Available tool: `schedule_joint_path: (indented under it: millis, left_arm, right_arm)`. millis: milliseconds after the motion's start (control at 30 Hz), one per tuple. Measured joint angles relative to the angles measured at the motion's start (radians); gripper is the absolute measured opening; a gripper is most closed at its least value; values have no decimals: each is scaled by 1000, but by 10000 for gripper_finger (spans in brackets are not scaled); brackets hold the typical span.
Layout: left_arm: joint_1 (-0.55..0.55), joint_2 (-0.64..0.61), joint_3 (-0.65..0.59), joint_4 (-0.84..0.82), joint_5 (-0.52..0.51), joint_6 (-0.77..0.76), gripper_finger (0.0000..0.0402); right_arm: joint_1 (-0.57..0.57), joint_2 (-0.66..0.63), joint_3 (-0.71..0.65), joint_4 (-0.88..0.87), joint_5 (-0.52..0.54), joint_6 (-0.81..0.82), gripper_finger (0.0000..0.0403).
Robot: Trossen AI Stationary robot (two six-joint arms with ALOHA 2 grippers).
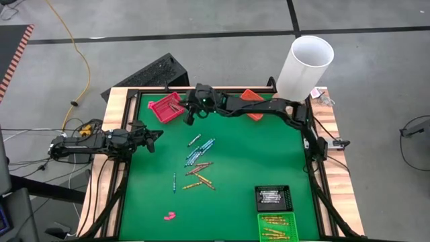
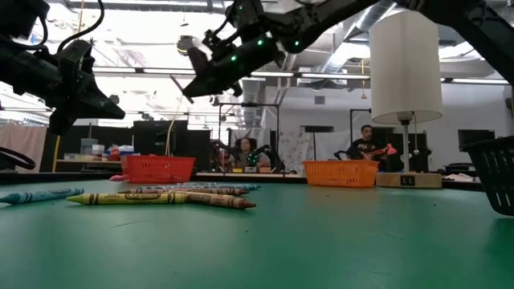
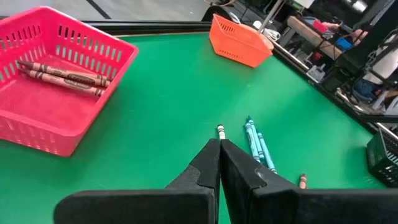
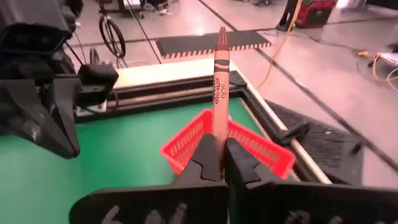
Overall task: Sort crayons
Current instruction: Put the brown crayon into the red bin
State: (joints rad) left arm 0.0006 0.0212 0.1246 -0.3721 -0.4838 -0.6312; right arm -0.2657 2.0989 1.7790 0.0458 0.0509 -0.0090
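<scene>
The right gripper (image 4: 219, 163) is pinched on one reddish crayon (image 4: 220, 87), gripping its lower end so that most of the stick juts out beyond the fingertips; it hangs above the table at the far side, just beside the red basket (image 1: 166, 107), which already holds a couple of reddish crayons (image 3: 62, 76). Judged from the pictures, a crayon is light, thin and stiff, waxy under a paper wrapper, so it may slip or swing in the jaws, and it could snap if squeezed hard or levered; a hold near the middle of the stick, across its width, looks safest, whereas the present hold near one end leaves it free to tilt.

The left gripper (image 3: 219, 160) is closed on nothing and waits over the left edge of the table, pointing toward the loose crayons (image 1: 199, 161); these lie scattered in the middle of the green table (image 1: 242, 161), blue ones (image 3: 257, 142) nearest it, with yellow and brownish ones nearer the front; all lie flat, some touching.

At the near right, a black tray (image 1: 273, 197) holds pale crayons and a green tray (image 1: 277, 226) holds yellow ones; an orange basket (image 3: 239, 40) stands at the far side.
</scene>
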Motion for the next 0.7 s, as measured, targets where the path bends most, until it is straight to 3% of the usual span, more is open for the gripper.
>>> schedule_joint_path:
  millis: [200, 367, 533, 700]
  left_arm:
    - [0, 0, 0, 0, 1, 8, 0]
    - [0, 0, 0, 0, 7, 10, 0]
    - [0, 0, 0, 0, 7, 14, 0]
    - [0, 0, 0, 0, 8, 18, 0]
  right_arm:
    - [-10, 93, 20, 118, -2, 103, 1]
    - [-29, 185, 118, 137, -1, 145, 1]
    - [-40, 289, 248, 129, -15, 181, 1]
    - [-45, 346, 348, 9, -27, 192, 2]
